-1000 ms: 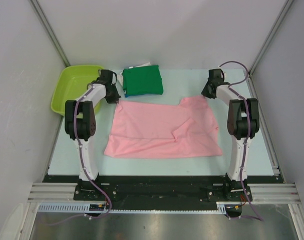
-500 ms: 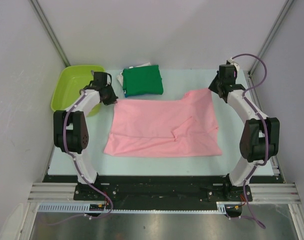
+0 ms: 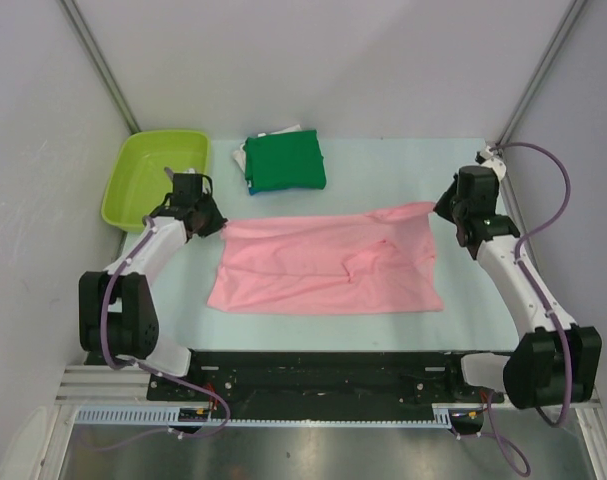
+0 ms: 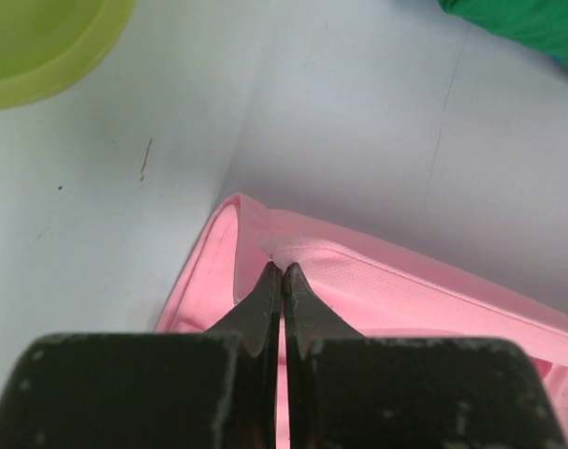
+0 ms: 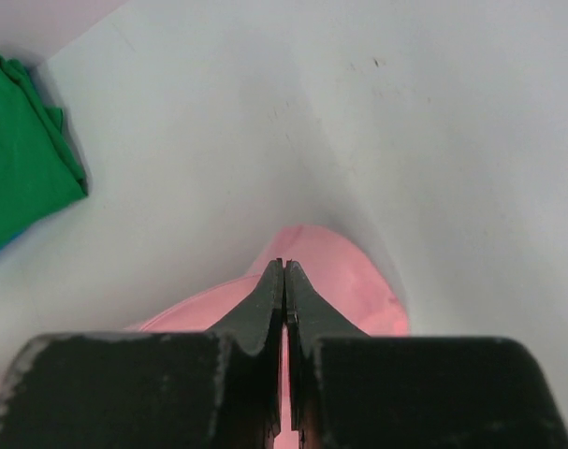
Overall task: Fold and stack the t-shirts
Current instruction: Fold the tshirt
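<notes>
A light pink t-shirt (image 3: 328, 268) lies spread across the middle of the table, its far edge lifted and drawn toward the near side. My left gripper (image 3: 216, 222) is shut on the shirt's far left corner (image 4: 293, 249), my right gripper (image 3: 441, 208) shut on the far right corner (image 5: 335, 257). Pink cloth shows pinched between both pairs of jaws. At the back of the table sits a stack of folded t-shirts with a dark green one (image 3: 285, 161) on top and blue and white edges peeking out on its left side.
A lime green plastic tub (image 3: 155, 175) stands at the back left, close to my left arm. White walls and metal frame posts bound the table on the left, right and back. A black rail runs along the near edge.
Both grippers have moved toward the near side, pulling the pink shirt's far edge with them. The shirt now looks shorter from back to front. The arms have swung outward.
</notes>
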{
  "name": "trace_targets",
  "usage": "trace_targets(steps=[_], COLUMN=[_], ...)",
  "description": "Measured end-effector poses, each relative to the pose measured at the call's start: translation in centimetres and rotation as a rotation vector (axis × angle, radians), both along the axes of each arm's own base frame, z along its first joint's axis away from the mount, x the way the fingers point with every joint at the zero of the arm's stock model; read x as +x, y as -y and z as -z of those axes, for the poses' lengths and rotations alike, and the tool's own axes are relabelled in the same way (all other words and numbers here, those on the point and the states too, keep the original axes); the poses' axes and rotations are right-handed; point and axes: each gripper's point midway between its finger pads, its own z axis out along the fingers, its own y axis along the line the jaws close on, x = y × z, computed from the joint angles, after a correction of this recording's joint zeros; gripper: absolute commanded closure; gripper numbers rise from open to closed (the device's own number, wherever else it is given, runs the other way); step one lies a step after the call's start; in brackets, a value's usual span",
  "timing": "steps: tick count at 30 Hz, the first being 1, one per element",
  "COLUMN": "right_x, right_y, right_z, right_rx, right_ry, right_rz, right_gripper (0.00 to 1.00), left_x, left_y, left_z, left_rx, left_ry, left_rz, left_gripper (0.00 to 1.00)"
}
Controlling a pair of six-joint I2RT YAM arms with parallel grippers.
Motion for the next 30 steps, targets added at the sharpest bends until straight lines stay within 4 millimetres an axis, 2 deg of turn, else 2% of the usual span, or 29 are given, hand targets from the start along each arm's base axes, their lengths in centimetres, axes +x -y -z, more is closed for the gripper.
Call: trace_targets(steps=[6,10,16,25,27,28,29,30], right_x=[-5.1,-8.0,-10.9,-14.0,-14.9,-15.4,-16.1,-16.7], right_y=[-1.0,-2.0,-2.2,-2.1,-2.4,-2.7,-3.2,-3.5], right_z=[1.8,3.3,5.1,6.9,7.3,7.4,7.6,7.8], right_rx=[-0.003,-0.014,-0.026,0.003,0.015,0.024,0.031,0.035], right_ry=[-0.03,-0.064,-0.109,-0.175,-0.185,-0.19,-0.194,-0.201], right_rz=[-0.019,-0.034,-0.014,0.048,0.06,0.061,0.061,0.057], right_gripper=[1.0,1.0,1.0,1.0,1.0,1.0,1.0,0.91], left_x=[-2.0,-3.6,-6.9,-10.0,-10.3,-10.3,-10.4,-10.4], left_y=[-0.8,-1.4,-1.8,-1.5,-1.3,-1.3,-1.3,-1.3], left_z=[0.2,1.2,2.6,3.0,3.2,3.2,3.2,3.2], left_rx=[0.025,0.039,0.042,0.039,0.039,0.04,0.039,0.041], left_ry=[0.001,-0.023,-0.058,-0.057,-0.063,-0.064,-0.066,-0.067], left_rz=[-0.032,-0.058,-0.086,-0.089,-0.09,-0.089,-0.092,-0.094], left_gripper=[1.0,0.99,1.0,0.99,0.86,0.73,0.4,0.27])
